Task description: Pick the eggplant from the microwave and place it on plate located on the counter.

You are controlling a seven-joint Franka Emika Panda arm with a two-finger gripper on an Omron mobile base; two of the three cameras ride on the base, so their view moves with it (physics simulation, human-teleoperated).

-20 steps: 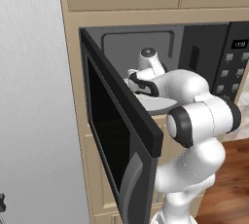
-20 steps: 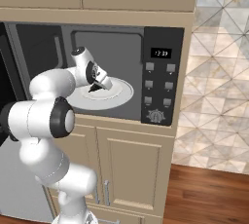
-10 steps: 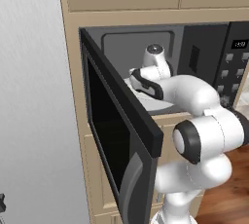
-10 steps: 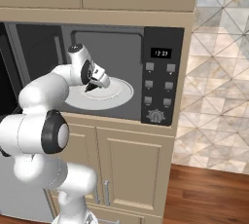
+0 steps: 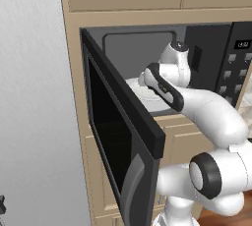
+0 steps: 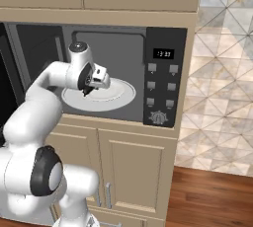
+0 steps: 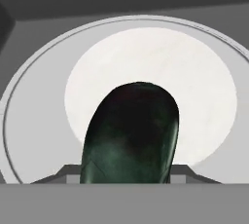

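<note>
**Eggplant gripped above the microwave turntable**

The eggplant (image 7: 130, 135), dark and rounded, fills the space between the gripper's fingers, which are clamped against its sides. The gripper (image 6: 88, 89) hangs inside the microwave (image 6: 165, 85) cavity, over the white turntable plate (image 6: 118, 95); whether the eggplant touches the plate cannot be told. The microwave door (image 5: 120, 139) stands swung wide open to the left. Beige cabinets (image 6: 138, 167) sit below and above.
</note>
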